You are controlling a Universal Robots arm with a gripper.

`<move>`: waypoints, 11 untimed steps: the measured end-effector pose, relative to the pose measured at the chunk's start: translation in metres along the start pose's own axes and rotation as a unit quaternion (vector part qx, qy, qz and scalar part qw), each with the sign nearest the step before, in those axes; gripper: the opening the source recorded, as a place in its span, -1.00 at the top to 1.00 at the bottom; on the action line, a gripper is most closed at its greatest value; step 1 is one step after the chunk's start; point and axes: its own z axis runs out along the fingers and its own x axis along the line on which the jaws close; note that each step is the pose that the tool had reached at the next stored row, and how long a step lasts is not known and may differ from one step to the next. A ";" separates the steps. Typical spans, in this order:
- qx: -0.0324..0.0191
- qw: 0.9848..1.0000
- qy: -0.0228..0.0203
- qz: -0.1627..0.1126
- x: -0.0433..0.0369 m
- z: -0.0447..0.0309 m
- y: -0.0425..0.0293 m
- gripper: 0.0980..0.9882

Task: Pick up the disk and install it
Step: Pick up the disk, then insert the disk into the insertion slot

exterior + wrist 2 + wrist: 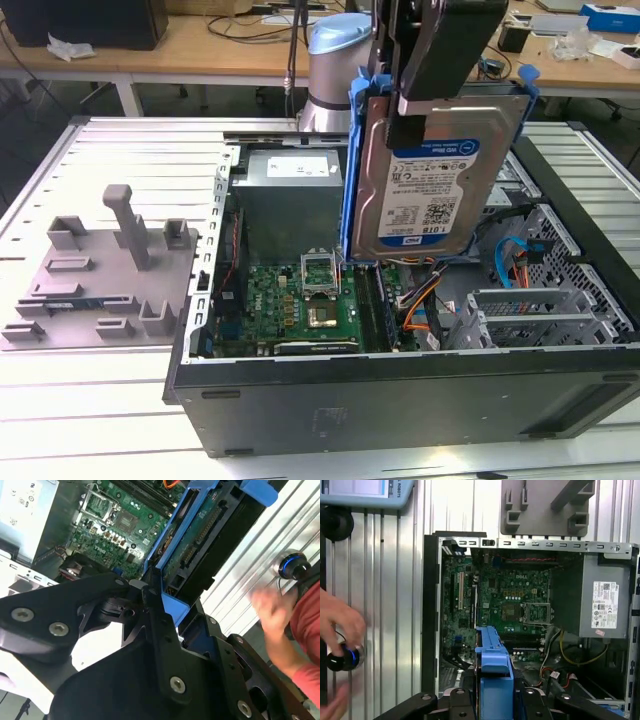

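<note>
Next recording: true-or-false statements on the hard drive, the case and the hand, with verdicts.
1. The gripper grips the silver rectangular hard drive with a blue plastic bracket upright above the open black computer case. True.
2. That drive rests on the grey plastic fixture. False: it hangs in the gripper, away from the fixture.
3. The case is closed. False: it is open, its green motherboard exposed.
4. A person's hand is near a blue-lit round knob. True.
</note>
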 end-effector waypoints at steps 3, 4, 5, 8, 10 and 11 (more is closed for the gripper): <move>0.000 1.000 0.000 0.000 0.0000 0.0000 -0.0008 0.39; 0.000 1.000 0.000 0.000 0.0000 0.0001 -0.0011 0.39; 0.000 1.000 0.000 0.000 0.0000 0.0001 -0.0012 0.39; 0.000 1.000 0.000 0.000 0.0001 0.0001 -0.0018 0.39; 0.000 1.000 0.000 0.000 0.0001 0.0001 -0.0023 0.39; 0.000 1.000 0.000 0.000 0.0001 0.0001 -0.0026 0.39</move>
